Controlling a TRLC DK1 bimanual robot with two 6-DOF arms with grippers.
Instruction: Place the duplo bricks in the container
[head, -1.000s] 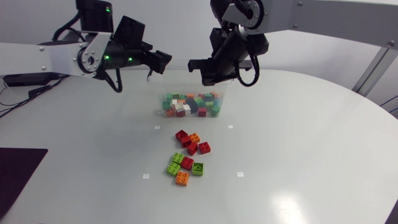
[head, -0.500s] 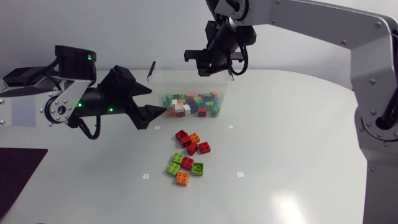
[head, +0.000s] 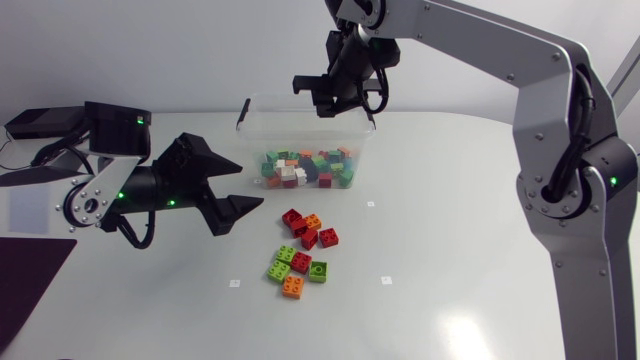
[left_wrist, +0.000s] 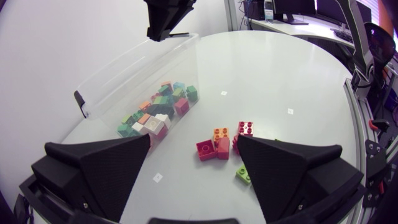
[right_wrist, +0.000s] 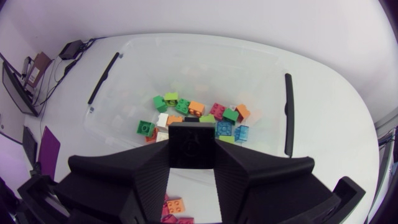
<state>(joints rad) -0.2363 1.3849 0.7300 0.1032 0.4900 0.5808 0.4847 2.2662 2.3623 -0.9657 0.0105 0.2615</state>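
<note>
Loose duplo bricks (head: 303, 252) are noted near the clear container's (head: 290, 120) front, some hidden behind the left gripper (head: 250, 186), whose jaws are spread wide. The right gripper (head: 312, 97) is held over the container, jaws apart and empty, masking some bricks inside.

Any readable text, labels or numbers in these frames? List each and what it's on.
None readable.
Container: clear plastic, no label showing.
Duplo bricks: studs only, any print too small to read.
White table marks: plain squares, no characters visible.
Left arm: green lights, no legible lettering.
</note>
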